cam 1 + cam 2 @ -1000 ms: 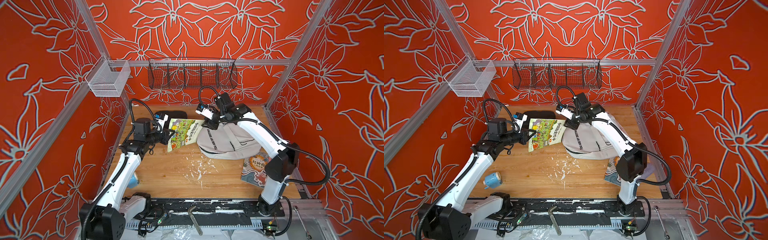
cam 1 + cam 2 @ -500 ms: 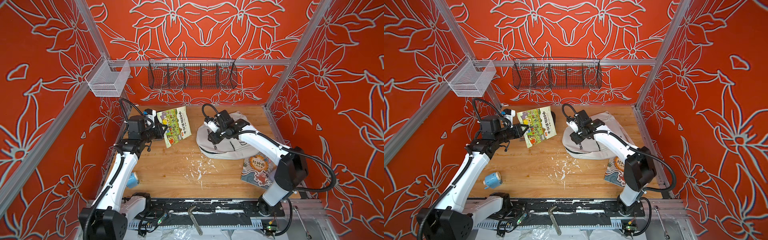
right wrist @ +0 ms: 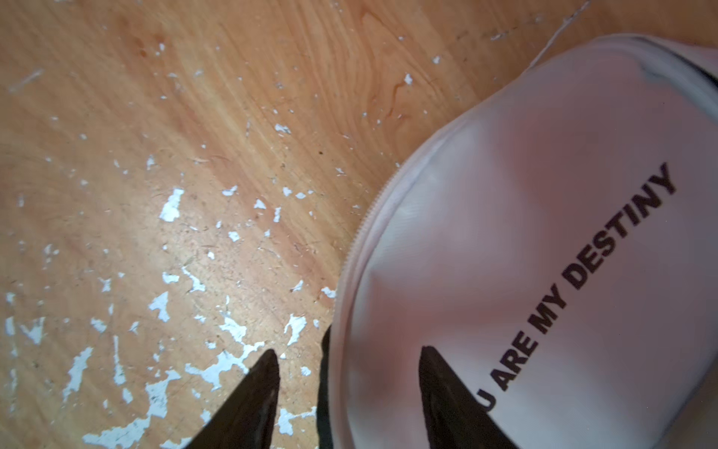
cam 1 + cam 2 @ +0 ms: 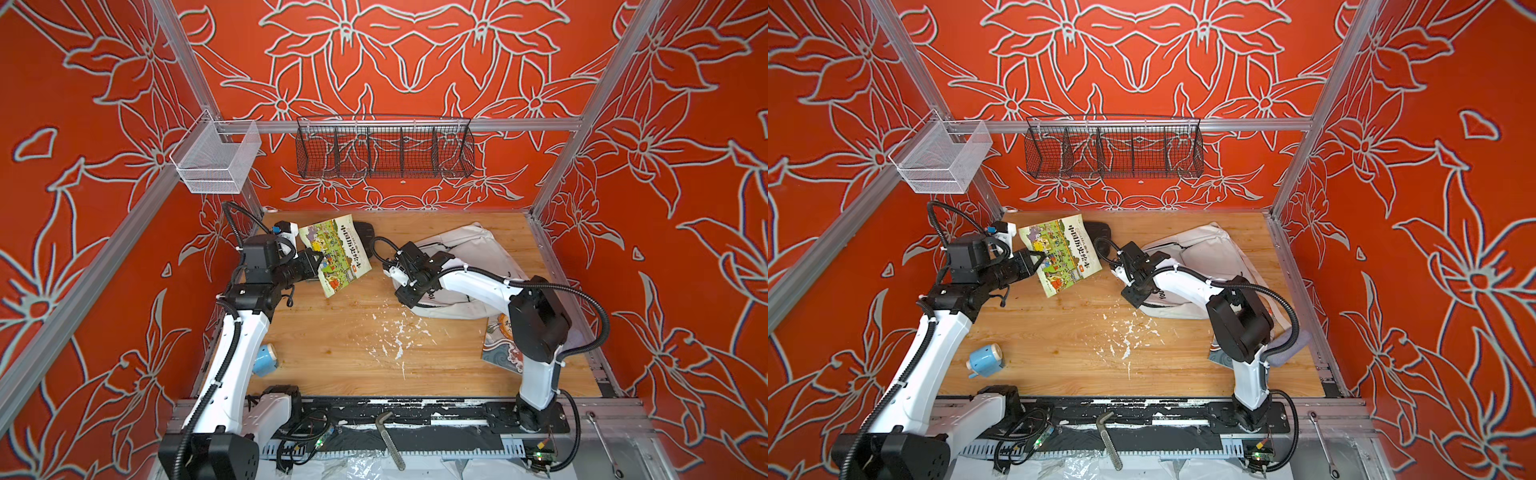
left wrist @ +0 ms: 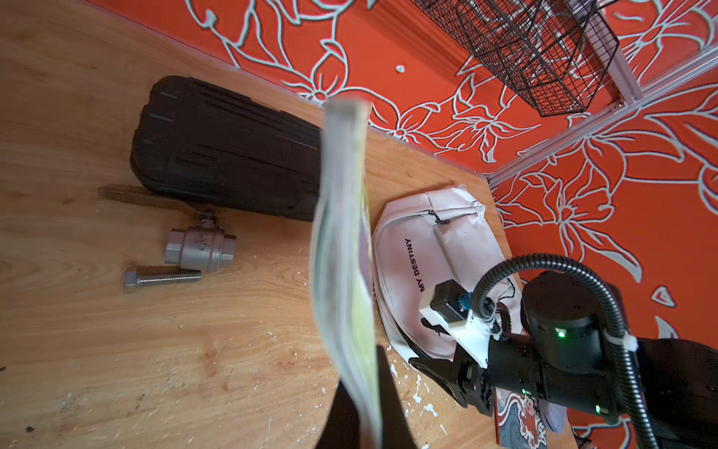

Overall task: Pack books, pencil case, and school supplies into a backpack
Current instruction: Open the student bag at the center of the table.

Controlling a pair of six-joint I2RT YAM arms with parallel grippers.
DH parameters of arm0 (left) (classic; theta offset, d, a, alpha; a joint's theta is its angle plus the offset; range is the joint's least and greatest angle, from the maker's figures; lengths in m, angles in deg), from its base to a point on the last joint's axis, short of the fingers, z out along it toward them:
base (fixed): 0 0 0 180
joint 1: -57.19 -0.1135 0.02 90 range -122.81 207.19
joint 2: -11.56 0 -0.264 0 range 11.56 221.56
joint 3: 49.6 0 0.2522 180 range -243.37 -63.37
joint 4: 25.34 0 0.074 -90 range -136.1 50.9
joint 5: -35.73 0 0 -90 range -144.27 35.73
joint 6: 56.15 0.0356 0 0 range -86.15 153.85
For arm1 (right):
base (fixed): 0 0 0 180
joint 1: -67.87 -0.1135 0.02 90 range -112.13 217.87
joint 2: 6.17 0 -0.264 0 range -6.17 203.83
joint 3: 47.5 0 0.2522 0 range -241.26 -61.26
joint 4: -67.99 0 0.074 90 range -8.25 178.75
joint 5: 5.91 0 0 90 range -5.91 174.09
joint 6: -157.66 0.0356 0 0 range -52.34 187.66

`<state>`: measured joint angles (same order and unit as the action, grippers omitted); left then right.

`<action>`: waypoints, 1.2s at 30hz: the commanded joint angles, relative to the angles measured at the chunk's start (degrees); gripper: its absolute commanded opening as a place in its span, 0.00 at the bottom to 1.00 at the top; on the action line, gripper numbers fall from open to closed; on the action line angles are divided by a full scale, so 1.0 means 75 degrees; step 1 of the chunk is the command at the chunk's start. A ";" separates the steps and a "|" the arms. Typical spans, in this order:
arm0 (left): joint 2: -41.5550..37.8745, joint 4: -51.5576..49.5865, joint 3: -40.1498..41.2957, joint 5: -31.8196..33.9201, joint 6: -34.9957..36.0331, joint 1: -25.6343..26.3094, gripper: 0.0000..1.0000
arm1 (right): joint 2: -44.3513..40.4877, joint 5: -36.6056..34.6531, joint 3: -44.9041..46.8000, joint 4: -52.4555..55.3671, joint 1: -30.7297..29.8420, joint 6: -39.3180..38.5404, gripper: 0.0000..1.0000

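Observation:
My left gripper (image 4: pixel 316 260) (image 4: pixel 1038 259) (image 5: pixel 365 408) is shut on the green-and-yellow book (image 4: pixel 336 253) (image 4: pixel 1061 253) (image 5: pixel 342 252), held tilted in the air at the back left. The white backpack (image 4: pixel 465 249) (image 4: pixel 1208 249) (image 5: pixel 412 248) (image 3: pixel 544 233) lies flat at the back right. My right gripper (image 4: pixel 409 300) (image 4: pixel 1133 298) (image 3: pixel 347 357) stands open astride its near-left zipper edge. The blue book (image 4: pixel 498 349) (image 5: pixel 518 423) lies behind the right arm, with the lilac-grey pencil case (image 4: pixel 1291 345) beside it. The light-blue sharpener (image 4: pixel 266 360) (image 4: pixel 984 359) sits front left.
A black ribbed hard case (image 5: pixel 225 155) lies at the back wall under the held book, with a grey valve (image 5: pixel 200 248) and a bolt (image 5: pixel 163 278) near it. A black wire basket (image 4: pixel 384 151) and a white mesh basket (image 4: pixel 216 162) hang above.
The left arm drew the green book back from the backpack and raised it at the back left. The right gripper came down off the backpack's top to its near-left edge.

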<state>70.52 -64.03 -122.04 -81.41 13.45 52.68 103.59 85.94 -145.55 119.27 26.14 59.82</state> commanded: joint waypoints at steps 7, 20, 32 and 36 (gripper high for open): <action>-0.0131 0.0030 0.0071 -0.0138 0.0067 -0.0066 0.00 | 0.0283 -0.0633 -0.0384 -0.0505 0.0025 0.0271 0.34; -0.0017 0.0175 -0.0005 -0.0494 -0.0141 -0.0080 0.00 | 0.0336 -0.0456 -0.0531 -0.0162 0.0062 0.0198 0.00; 0.0212 0.1337 0.0423 -0.1867 -0.1592 -0.0079 0.00 | -0.1728 0.0063 0.0129 -0.0642 0.0580 0.0978 0.00; 0.0381 0.2231 0.0899 -0.2479 -0.2575 -0.0061 0.00 | -0.2185 0.0359 0.0264 -0.0827 0.0725 0.1045 0.00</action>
<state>72.45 -54.93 -116.95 -94.65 0.86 52.31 88.94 85.83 -145.05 114.54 31.47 65.42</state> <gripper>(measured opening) 0.057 0.040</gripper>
